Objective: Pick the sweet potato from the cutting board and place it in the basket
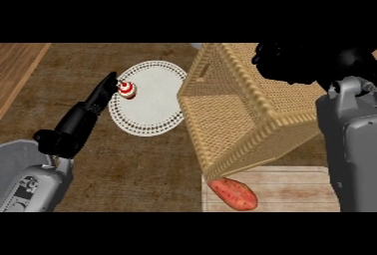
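The sweet potato (pixel 234 194) lies almost fully in view by the tilted wicker basket (pixel 243 107); right hand (pixel 294 62) fingers unreadable, left hand (pixel 92 104) straight-fingered.

A: What sort of place is this?

B: A kitchen, by the look of it. The desk (pixel 140 164) has a dark wood-grain top like a kitchen worktop.

A: What else points that way?

B: A pale wooden cutting board (pixel 294 191) lies on it with a sweet potato (pixel 233 193) on top, a woven wicker basket (pixel 243 109) is held tilted just beside the board, and a white doily-edged plate (pixel 151 99) carries 1 small red-and-white item (pixel 126 90). Food and serving ware, all domestic.
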`<action>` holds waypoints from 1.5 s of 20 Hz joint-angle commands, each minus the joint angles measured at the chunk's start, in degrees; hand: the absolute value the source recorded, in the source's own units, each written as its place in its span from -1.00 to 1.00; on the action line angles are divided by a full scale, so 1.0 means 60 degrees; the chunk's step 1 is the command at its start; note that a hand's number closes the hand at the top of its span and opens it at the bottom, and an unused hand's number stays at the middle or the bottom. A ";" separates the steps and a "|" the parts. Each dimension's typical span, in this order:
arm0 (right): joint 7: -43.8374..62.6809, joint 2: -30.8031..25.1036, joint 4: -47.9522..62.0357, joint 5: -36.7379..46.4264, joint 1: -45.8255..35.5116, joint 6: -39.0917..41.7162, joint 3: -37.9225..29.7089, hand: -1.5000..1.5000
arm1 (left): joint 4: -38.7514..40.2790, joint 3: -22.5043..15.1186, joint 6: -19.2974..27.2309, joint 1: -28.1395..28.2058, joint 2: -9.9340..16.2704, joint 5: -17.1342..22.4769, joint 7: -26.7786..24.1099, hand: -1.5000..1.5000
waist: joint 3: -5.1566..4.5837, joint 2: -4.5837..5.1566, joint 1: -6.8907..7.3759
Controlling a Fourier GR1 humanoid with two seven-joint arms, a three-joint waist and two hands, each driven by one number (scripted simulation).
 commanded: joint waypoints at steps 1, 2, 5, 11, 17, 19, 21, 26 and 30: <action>0.2243 -0.0561 0.2056 0.0276 -0.2161 -0.0156 -0.0609 1.00 | 0.0115 -0.0049 -0.0026 0.0025 -0.0121 -0.0004 -0.0097 0.00 | 0.0015 0.0021 0.0053; 0.2208 -0.0633 0.2637 0.0364 -0.2349 -0.0181 -0.0655 1.00 | -0.0022 -0.0230 0.0120 0.0126 -0.0283 -0.0138 -0.0066 0.00 | 0.0032 0.0006 0.0042; 0.1646 -0.1145 0.4312 0.0892 -0.3321 -0.0342 -0.0851 1.00 | -0.0057 0.0044 -0.0188 0.0030 0.0058 0.0037 -0.0069 0.00 | 0.0044 0.0061 0.0103; 0.0543 -0.1665 0.7344 0.1145 -0.4315 -0.0034 -0.1102 1.00 | -0.0044 0.0314 -0.0242 0.0242 0.0094 0.0170 -0.0179 0.00 | 0.0078 0.0044 -0.0074; -0.1184 -0.1647 0.9617 0.1191 -0.4475 0.0206 -0.1156 1.00 | 0.0012 0.0257 -0.0057 0.0132 -0.0183 -0.0071 0.0056 0.00 | 0.0098 0.0022 -0.0321; -0.1479 -0.1424 1.0106 0.1346 -0.4807 -0.0053 -0.1110 1.00 | -0.0441 0.0443 -0.0064 0.0377 -0.0112 -0.0024 0.0056 0.00 | 0.0099 -0.0022 -0.0340; -0.2005 -0.1558 1.0534 0.1557 -0.4519 -0.0107 -0.1067 1.00 | -0.0319 0.0704 -0.0503 0.0468 0.0168 0.0225 0.0018 0.00 | 0.0100 -0.0015 -0.0363; -0.3148 -0.1565 1.0010 0.1958 -0.3427 -0.0360 -0.0748 1.00 | -0.0779 0.0846 -0.0431 0.0732 0.0139 -0.0005 0.0253 0.00 | 0.0105 -0.0091 -0.0567; -0.3888 -0.1548 1.0342 0.2243 -0.3433 -0.0570 -0.0679 1.00 | -0.0539 0.0945 -0.0541 0.1233 0.0015 -0.0233 -0.0398 0.00 | 0.0102 -0.0073 -0.0531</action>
